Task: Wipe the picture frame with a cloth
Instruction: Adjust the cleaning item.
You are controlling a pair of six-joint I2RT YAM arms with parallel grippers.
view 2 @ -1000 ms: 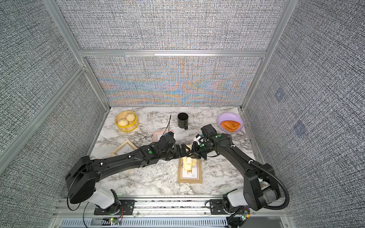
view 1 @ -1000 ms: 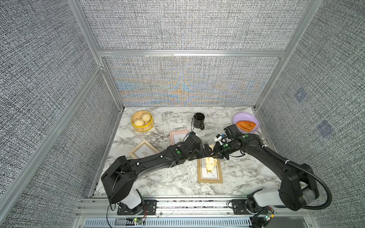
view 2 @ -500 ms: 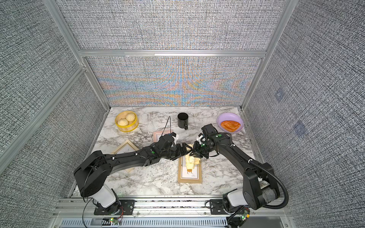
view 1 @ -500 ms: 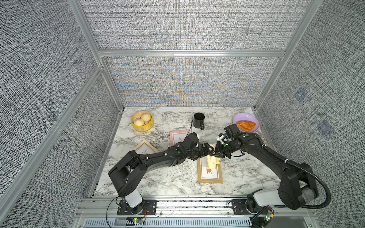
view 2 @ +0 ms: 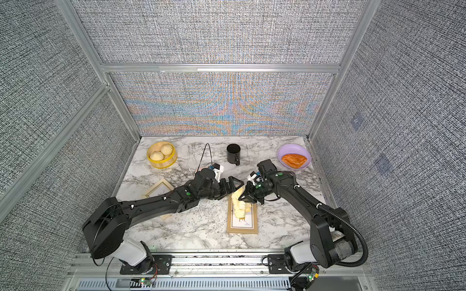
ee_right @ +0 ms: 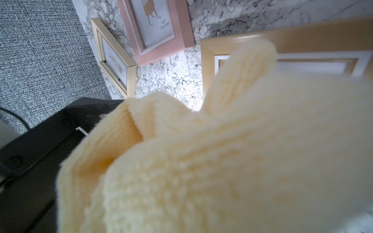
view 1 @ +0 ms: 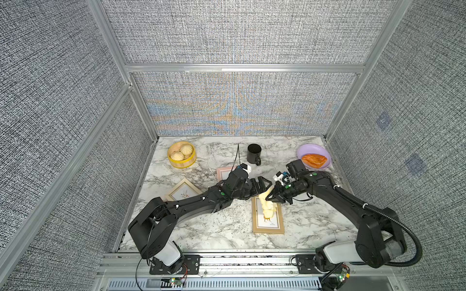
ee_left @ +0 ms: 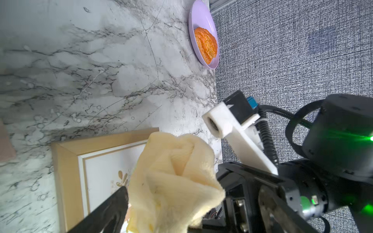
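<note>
A wooden picture frame (view 1: 267,221) (view 2: 242,221) lies flat at the front middle of the marble table. The pale yellow cloth (view 1: 265,204) (view 2: 237,202) hangs bunched over its far end, and my right gripper (view 1: 270,197) (view 2: 241,197) is shut on it. My left gripper (view 1: 264,189) (view 2: 235,188) stands open right beside the cloth's upper edge. In the left wrist view the cloth (ee_left: 171,181) lies next to one left finger (ee_left: 110,209), over the frame (ee_left: 66,161). In the right wrist view the cloth (ee_right: 222,161) hides the right jaws.
A pink frame (view 1: 224,172) (ee_right: 161,26) and a gold frame (view 1: 182,192) (ee_right: 113,56) lie left of the wooden one, partly under the left arm. At the back stand a black mug (view 1: 253,154), a yellow steamer with buns (view 1: 181,154) and a purple plate (view 1: 314,151) with a pastry.
The left arm's elbow and shoulder have shifted a little while its open gripper stays beside the cloth. The right gripper keeps hold of the cloth in nearly the same place.
</note>
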